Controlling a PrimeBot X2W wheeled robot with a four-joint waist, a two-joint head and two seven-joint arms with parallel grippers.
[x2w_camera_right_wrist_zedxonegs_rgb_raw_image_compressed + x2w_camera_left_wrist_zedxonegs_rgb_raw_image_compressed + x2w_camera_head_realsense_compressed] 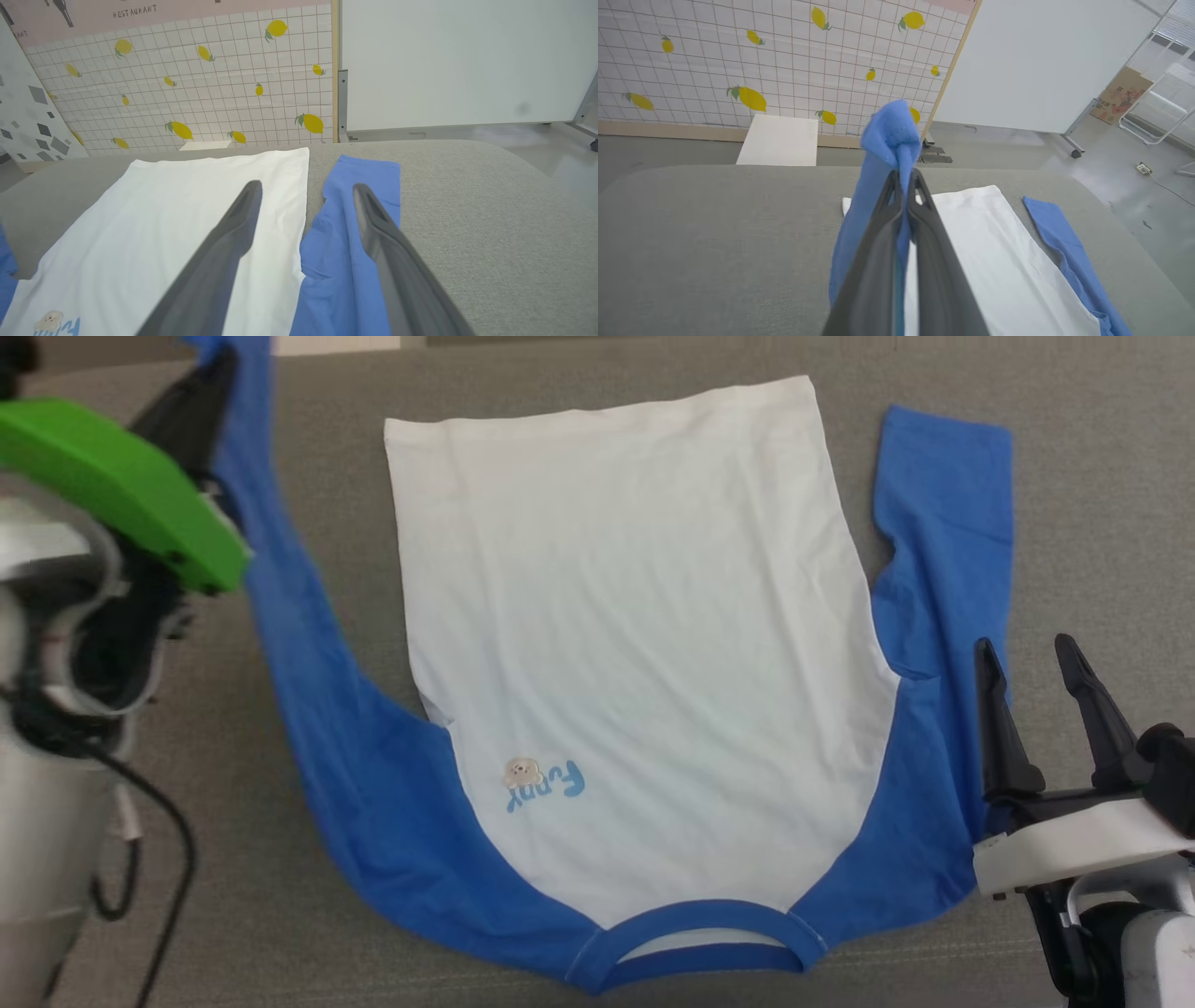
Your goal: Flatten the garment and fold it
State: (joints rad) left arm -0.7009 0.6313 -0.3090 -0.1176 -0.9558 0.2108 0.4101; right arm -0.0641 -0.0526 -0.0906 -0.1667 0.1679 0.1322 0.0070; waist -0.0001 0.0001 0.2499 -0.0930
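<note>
Garment (635, 616) flat on table (1102, 476), collar (695, 915) nearest robot, right sleeve (943, 523) alongside its right edge by right gripper (1027, 649), left sleeve (280, 616) end raised in left gripper (903, 179), far left.

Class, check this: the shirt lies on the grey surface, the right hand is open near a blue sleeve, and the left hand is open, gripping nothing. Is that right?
No. The left wrist view shows the left hand shut, pinching the end of a blue sleeve. The rest holds: the shirt lies on the grey surface, the right hand open near the other sleeve.
</note>
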